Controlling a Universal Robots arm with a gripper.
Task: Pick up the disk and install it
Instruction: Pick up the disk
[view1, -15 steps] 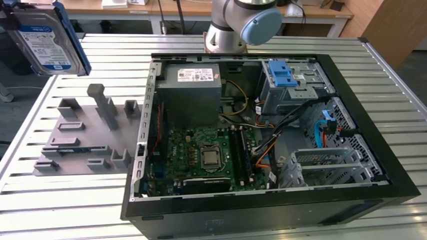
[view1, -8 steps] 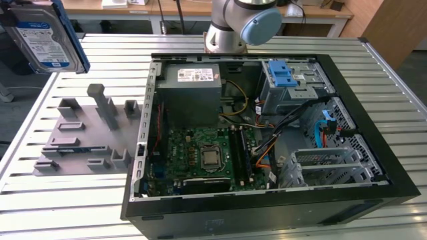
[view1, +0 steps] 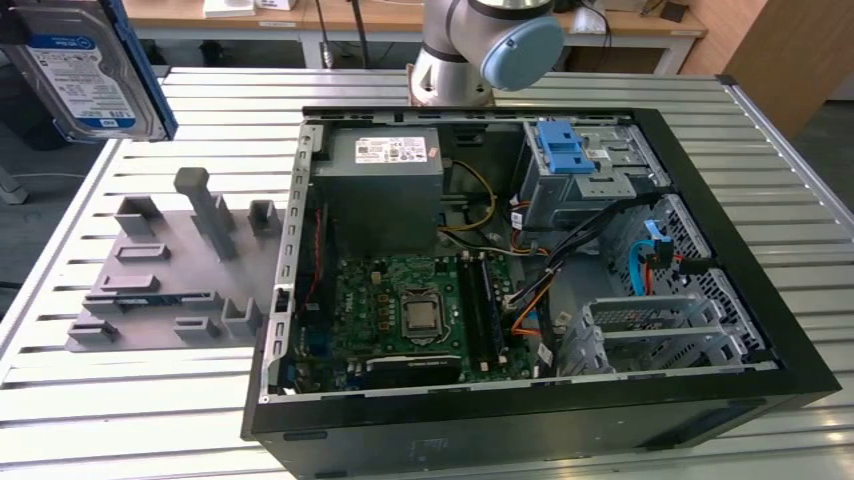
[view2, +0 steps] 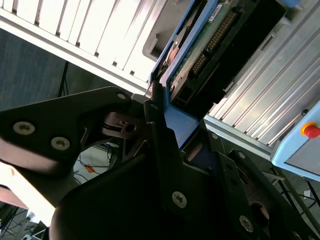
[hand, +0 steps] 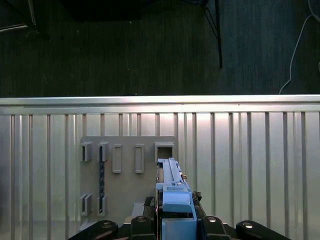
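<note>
The disk (view1: 83, 72), a silver-grey drive with a white-and-blue label in a blue bracket, hangs high in the air at the exterior view's far left, above the table's edge. In the second wrist view my gripper (view2: 167, 122) is shut on the disk's blue bracket (view2: 181, 125), and the drive's circuit-board side (view2: 212, 37) reaches out beyond the black fingers (view2: 161, 150). In the first wrist view the disk (hand: 171, 182) stands edge-on over the grey fixture plate (hand: 127, 182), clamped in the gripper (hand: 175, 222).
An open computer case (view1: 747, 395) lies on the slatted metal table (view1: 160, 430), with a drive cage and blue latch (view1: 566, 150) at its far right corner. The grey fixture plate (view1: 160, 275) with upright holders lies left of the case. The arm's base (view1: 478, 50) stands behind the case.
</note>
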